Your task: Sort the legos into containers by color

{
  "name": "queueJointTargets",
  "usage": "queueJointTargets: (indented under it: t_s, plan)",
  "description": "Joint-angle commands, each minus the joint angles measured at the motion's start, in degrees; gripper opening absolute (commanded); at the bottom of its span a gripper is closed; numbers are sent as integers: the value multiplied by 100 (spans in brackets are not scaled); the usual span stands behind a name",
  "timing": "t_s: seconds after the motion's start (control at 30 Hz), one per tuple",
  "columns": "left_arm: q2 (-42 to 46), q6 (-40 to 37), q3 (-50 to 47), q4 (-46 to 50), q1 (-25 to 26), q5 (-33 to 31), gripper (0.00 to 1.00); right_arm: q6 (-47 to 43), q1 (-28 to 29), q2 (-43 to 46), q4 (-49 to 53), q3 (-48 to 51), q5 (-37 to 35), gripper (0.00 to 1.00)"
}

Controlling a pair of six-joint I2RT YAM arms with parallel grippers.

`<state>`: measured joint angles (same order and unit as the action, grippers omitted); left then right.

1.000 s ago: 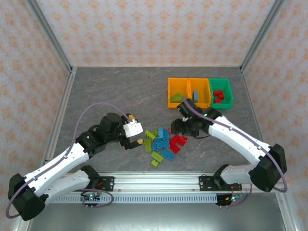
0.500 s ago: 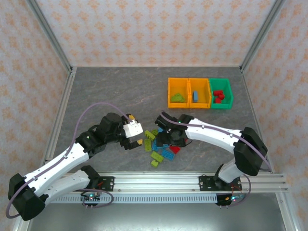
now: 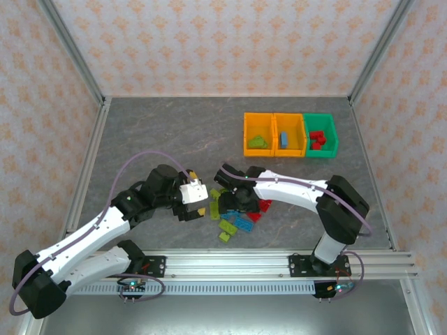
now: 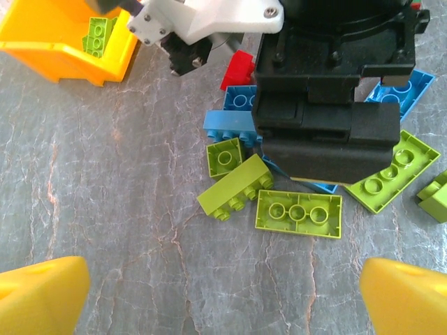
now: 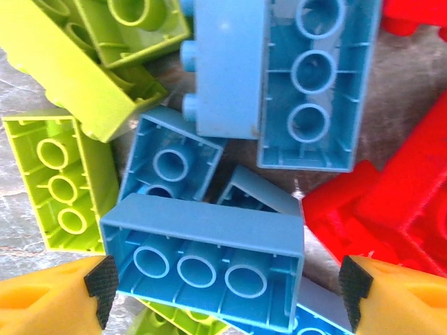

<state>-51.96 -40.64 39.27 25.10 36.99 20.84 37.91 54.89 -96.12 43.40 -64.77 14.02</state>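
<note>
Legos (image 3: 234,209) lie mostly unsorted, a mixed heap of lime, blue and red near my bases on the grey table (image 3: 160,132). My left claw (image 4: 223,300) hangs just left of the heap, jaws fully spread, holding nothing. My right claw (image 5: 223,293) is down on the heap, fingers wide apart astride an upturned blue brick (image 5: 202,258), not closed on it. Farther back the three containers stand in a row. The left orange bin (image 3: 246,136) holds lime pieces (image 3: 259,142), the middle orange bin (image 3: 289,116) one blue piece (image 3: 283,137), the green bin (image 3: 334,139) a few red pieces (image 3: 318,138). I judge the task early, with most left to do. The right wrist view gives that brick's hollow underside; overhead my arm covers it, though the bins' contents read plainly there.
</note>
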Motion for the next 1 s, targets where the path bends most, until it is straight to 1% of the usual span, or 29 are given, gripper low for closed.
queueJointTargets:
  t_s: [0.0,0.17,0.23,0.33,0.5,0.53,0.7,0.73,0.8,0.9,0.97]
  plan:
    - [37,-129,55,138,-56,100,100,29,74,-125,-12,-146,-73,85]
    - [64,-148,46,145,-47,87,100,-3,70,-296,-33,-192,-121,82]
    - [64,-146,45,149,-52,82,100,2,82,-354,-48,-244,-93,79]
    - [64,-153,46,153,-52,73,100,14,83,-382,-64,-272,-151,71]
    - [64,-155,37,156,-52,77,100,-1,83,-300,-24,-334,-321,45]
    - [64,-154,37,155,-54,82,100,-7,83,-279,-29,-334,-336,42]
    - [55,-163,30,154,-52,78,100,27,83,-128,5,-317,-393,30]
    - [55,-164,28,153,-52,72,100,30,76,-77,7,-312,-421,25]
    - [46,-172,28,151,-50,73,100,55,83,80,24,-295,-540,18]
    - [33,-174,27,145,-43,80,100,73,83,424,-36,-225,-841,15]
    - [54,-136,26,112,-52,80,100,19,50,721,-34,-177,-1196,12]
